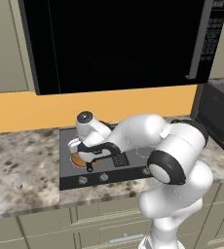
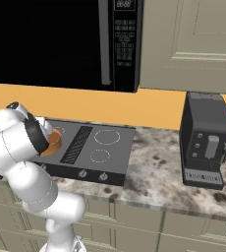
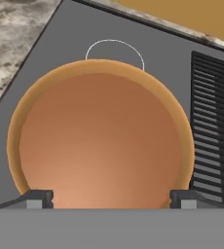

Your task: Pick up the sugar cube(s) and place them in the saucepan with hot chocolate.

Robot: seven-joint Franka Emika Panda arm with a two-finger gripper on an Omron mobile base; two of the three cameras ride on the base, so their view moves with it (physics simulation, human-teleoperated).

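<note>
The saucepan (image 3: 102, 141) is a round copper-orange pan with a smooth brown inside, and it sits on the front left burner of the stove. My gripper (image 3: 111, 198) hangs straight above it, open, with its fingertips (image 3: 38, 198) far apart and nothing between them. In the left base view the hand (image 1: 92, 146) covers most of the saucepan (image 1: 78, 160). An orange edge of the saucepan (image 2: 54, 141) peeks out from behind my arm in the right base view. I see no sugar cube on the brown surface. A tiny pale speck (image 1: 20, 186) lies on the counter left of the stove, too small to identify.
The dark cooktop (image 2: 93, 142) has a ribbed centre vent (image 3: 209, 121) and knobs (image 1: 103, 177) along its front. A black microwave (image 1: 119, 44) hangs above. A dark coffee machine (image 2: 206, 140) stands on the speckled counter (image 2: 154, 172) to the right.
</note>
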